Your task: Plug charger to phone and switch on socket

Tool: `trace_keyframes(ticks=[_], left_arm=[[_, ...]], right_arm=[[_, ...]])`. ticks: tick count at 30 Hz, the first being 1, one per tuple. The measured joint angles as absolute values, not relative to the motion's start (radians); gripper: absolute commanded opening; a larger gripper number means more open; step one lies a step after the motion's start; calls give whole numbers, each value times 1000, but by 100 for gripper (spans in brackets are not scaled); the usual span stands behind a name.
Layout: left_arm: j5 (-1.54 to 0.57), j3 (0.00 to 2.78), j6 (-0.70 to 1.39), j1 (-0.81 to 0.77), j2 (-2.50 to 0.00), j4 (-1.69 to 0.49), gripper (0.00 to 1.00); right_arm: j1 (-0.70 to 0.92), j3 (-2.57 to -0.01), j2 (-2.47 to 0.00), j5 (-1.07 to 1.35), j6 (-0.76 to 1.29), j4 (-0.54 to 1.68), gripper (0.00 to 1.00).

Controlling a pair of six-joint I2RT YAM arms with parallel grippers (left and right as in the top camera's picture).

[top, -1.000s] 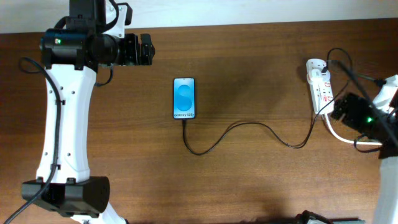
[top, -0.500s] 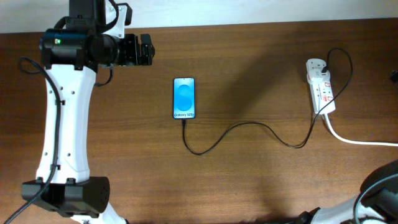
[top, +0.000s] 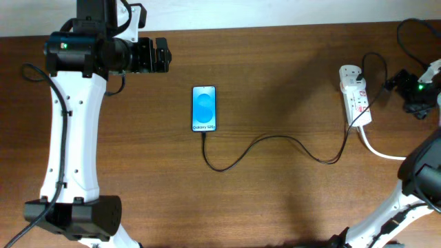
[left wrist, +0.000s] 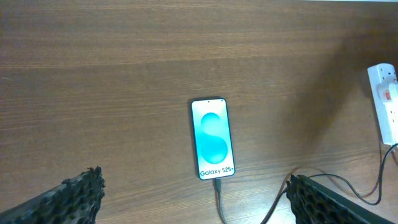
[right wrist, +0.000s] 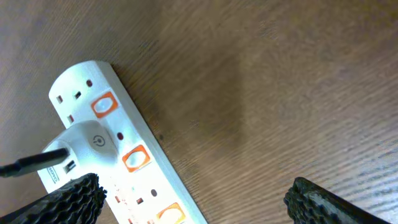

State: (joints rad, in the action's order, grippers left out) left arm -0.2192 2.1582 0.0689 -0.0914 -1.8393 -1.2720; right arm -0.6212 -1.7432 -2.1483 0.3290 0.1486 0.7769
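Centrally on your brown wooden table (top: 275, 207) lies the small black-framed smartphone (top: 204, 109) with its lit blue screen. The thin black charger cable (top: 275, 140) meets its near edge, then curls right to the white oblong power strip (top: 356, 96). Your left gripper (top: 165, 55) hangs wide open to the smartphone's far left, and your right gripper (top: 394, 84) hovers, fingers spread wide, just right of the power strip's far end.

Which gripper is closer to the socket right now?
Right. The right gripper hovers just beside the socket, open. The left gripper, also open, is far off, on the other side of the phone.
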Motion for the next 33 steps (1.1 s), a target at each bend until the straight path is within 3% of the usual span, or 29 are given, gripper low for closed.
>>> trace_keyframes(ticks=[33], left_arm=[[-219,2158,69,-91,-1839,-1272,99]], right_arm=[[-532,-1746,-2263,259,150,801,99]])
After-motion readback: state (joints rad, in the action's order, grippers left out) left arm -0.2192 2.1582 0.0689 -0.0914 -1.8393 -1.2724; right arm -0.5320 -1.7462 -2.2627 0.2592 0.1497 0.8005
